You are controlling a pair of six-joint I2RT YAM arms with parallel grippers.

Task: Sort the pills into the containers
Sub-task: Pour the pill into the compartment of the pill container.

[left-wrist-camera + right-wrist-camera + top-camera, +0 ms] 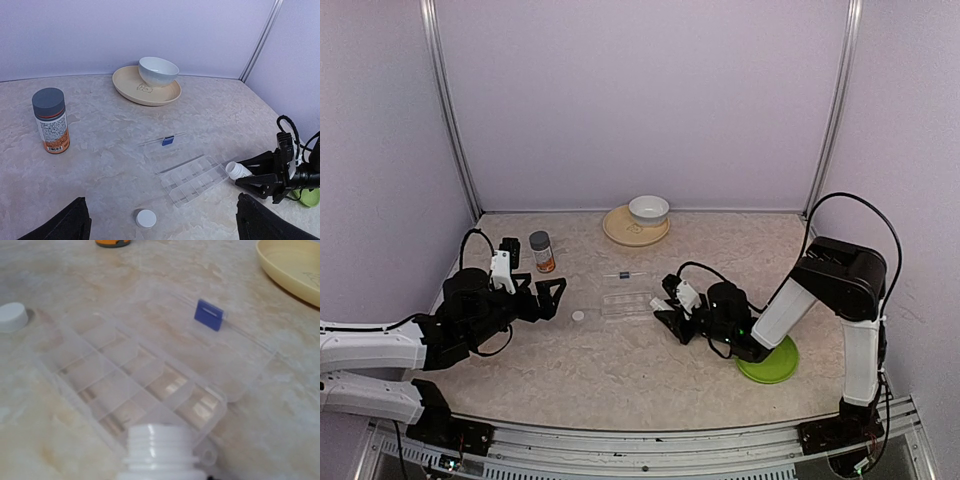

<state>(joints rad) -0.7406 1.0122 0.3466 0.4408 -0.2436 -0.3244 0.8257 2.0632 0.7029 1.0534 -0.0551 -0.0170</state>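
The containers are one clear pill box (625, 303) lying open mid-table, its compartments (194, 179) facing up and its lid (172, 154) with a blue latch (209, 315) folded back. My right gripper (668, 312) is shut on a white, capless bottle (236, 170), tilted low with its open mouth (160, 442) at the box's near right corner (207, 407). The left gripper (546, 296) hangs open, left of the box, holding nothing. No pills show in any view.
A white cap (146, 218) lies left of the box. An orange-labelled bottle with a grey lid (541, 251) stands at the back left. A white bowl (648, 209) sits on a tan plate (620, 230) at the back. A green plate (772, 364) lies under the right arm.
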